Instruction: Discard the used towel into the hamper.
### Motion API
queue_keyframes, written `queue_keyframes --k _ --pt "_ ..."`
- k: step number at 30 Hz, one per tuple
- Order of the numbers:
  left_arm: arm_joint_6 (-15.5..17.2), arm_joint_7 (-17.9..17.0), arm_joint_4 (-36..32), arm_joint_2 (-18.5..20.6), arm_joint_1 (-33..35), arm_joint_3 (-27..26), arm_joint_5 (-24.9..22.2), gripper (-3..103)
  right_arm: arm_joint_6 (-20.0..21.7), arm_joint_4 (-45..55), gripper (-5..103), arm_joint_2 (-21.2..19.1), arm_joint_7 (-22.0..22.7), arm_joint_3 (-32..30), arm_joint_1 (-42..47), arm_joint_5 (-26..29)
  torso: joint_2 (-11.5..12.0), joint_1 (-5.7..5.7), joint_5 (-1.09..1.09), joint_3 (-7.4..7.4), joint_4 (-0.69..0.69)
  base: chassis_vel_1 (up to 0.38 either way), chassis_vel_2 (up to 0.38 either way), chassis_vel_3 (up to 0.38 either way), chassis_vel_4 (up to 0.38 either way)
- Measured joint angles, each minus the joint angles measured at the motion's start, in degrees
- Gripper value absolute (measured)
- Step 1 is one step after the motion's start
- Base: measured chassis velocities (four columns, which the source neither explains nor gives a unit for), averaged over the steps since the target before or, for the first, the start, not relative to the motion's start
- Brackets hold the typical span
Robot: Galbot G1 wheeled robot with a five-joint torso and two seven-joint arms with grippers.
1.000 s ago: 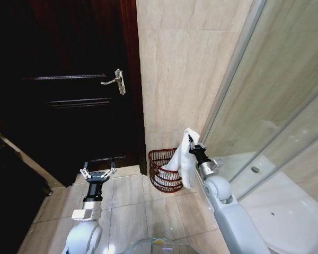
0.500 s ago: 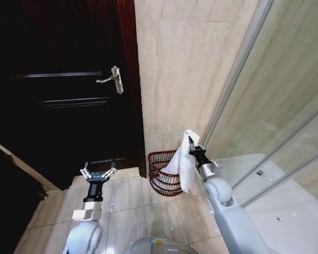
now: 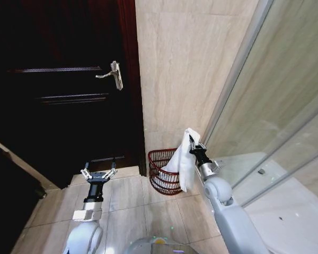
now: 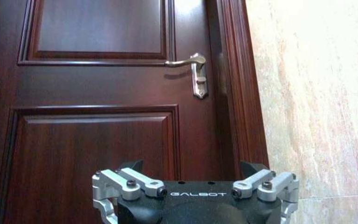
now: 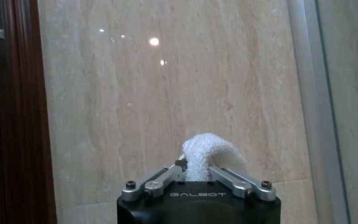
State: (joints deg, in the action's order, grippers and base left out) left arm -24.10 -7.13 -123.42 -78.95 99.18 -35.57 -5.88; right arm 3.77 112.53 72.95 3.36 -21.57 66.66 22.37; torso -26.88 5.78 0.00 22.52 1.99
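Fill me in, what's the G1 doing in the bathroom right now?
It's carrying a used white towel to throw away. The right gripper is shut on the towel's top end, and the rest hangs down partly inside the reddish wire hamper that stands on the floor against the tiled wall, next to the dark wooden door. The towel is not fully in the hamper yet. The left gripper is open and idle, held low in front of the door.
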Motion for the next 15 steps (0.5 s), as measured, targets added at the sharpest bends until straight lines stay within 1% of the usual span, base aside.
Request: queue_keyframes --k 3,4,5,8,9,11,14,15 --pt "-0.37 -0.01 0.18 0.0 -0.08 0.0 0.01 100 0.0 0.27 4 -0.1 0.0 -0.03 0.2 -0.13 0.28 -0.11 0.0 -0.14 0.0 0.0 0.0 0.0 0.0" --pt "-0.63 -0.03 0.35 0.01 -0.19 0.0 0.07 103 0.01 0.47 4 -0.13 0.02 -0.03 0.27 -0.17 0.45 -0.18 0.0 -0.24 0.0 0.0 0.0 0.0 0.0" --pt "-0.76 -0.09 0.48 -0.01 -0.25 0.0 0.14 101 0.01 0.71 4 -0.17 0.07 -0.01 0.22 -0.16 0.57 -0.23 0.0 -0.31 -0.01 0.0 0.0 0.0 0.0" --pt "-0.8 -0.16 0.57 -0.1 -0.24 0.02 0.22 101 0.04 0.94 4 -0.32 0.35 0.18 -0.24 -0.01 0.65 -0.27 0.0 -0.35 -0.01 0.0 0.0 0.0 0.0" --pt "-0.88 -0.2 0.66 -0.19 -0.16 0.04 0.36 99 0.14 1.26 4 -0.66 1.01 0.48 -1.34 0.44 0.66 -0.28 0.01 -0.36 -0.01 0.0 0.0 0.0 0.0" --pt "-0.95 -0.21 0.73 -0.27 -0.09 0.05 0.48 99 0.3 1.51 4 -0.85 1.27 0.54 -1.94 0.71 0.66 -0.28 0.0 -0.37 0.0 0.0 0.0 0.0 0.0" --pt "-1.18 -0.32 1.04 -0.54 0.24 0.06 0.98 99 1.89 2.96 4 -2.13 2.29 0.56 -5.84 3.1 0.62 -0.27 0.0 -0.34 0.0 0.0 0.0 0.0 0.0" --pt "-1.18 -0.32 1.04 -0.54 0.24 0.06 0.98 99 1.89 2.96 4 -2.13 2.29 0.56 -5.84 3.1 0.62 -0.27 0.0 -0.34 0.0 0.0 0.0 0.0 0.0"
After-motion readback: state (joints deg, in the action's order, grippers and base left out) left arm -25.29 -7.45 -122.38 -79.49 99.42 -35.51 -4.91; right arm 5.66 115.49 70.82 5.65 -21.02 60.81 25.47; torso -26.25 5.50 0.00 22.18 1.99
